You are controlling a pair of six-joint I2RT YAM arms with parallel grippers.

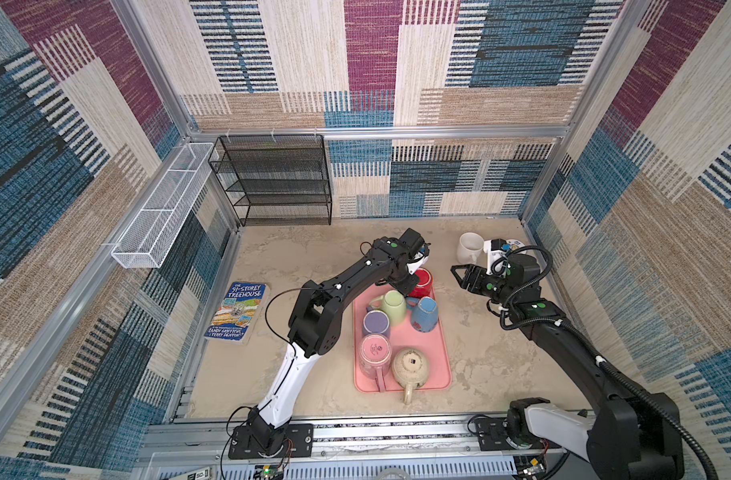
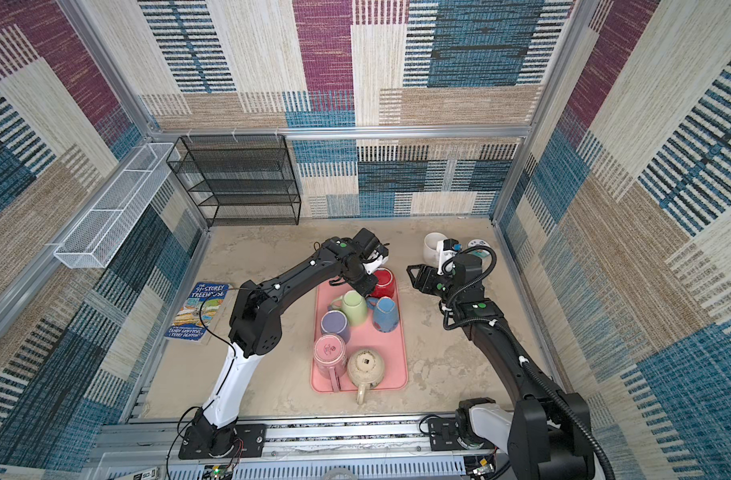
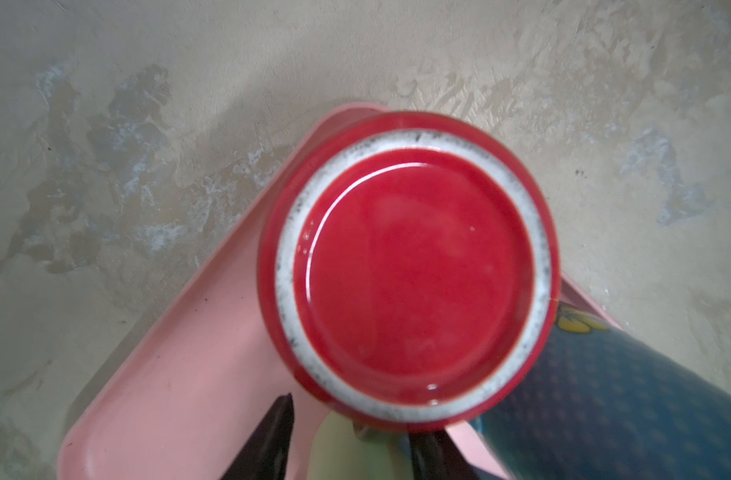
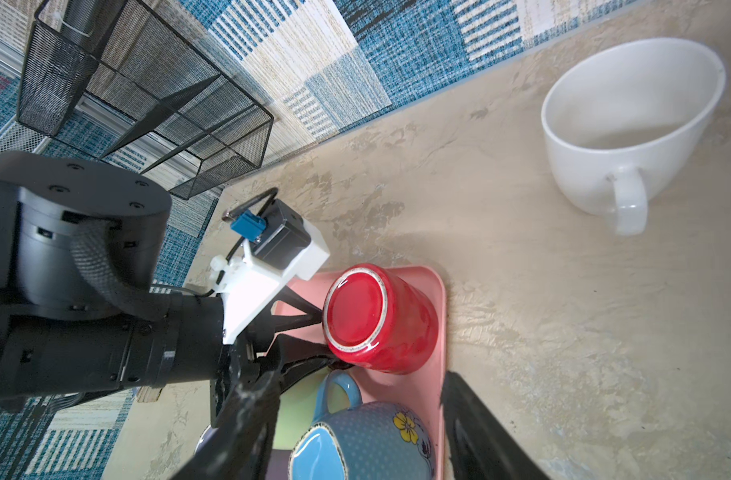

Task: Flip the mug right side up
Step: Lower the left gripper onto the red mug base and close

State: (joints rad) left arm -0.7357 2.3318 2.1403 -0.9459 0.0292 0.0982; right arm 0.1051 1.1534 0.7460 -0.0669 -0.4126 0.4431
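Soft, even light falls from overhead on the desk [image 1: 297, 266] in both top views. Both are sharp throughout, with only faint, diffuse shadows, and the wide lens splays the patterned walls [image 1: 372, 62] outward at the edges. From my left wrist, a curved streak of glare rides the glossy base of the red mug [image 3: 413, 274], while my left fingers [image 3: 272, 440] and the blue mug [image 3: 604, 407] dissolve into close-range blur. From my right wrist, my right fingers [image 4: 480, 428] are dark and out of focus. The white cup [image 4: 629, 124] is bright and stretched near the frame's edge, and the pink tray [image 4: 405, 388] casts a soft shadow on the desk.
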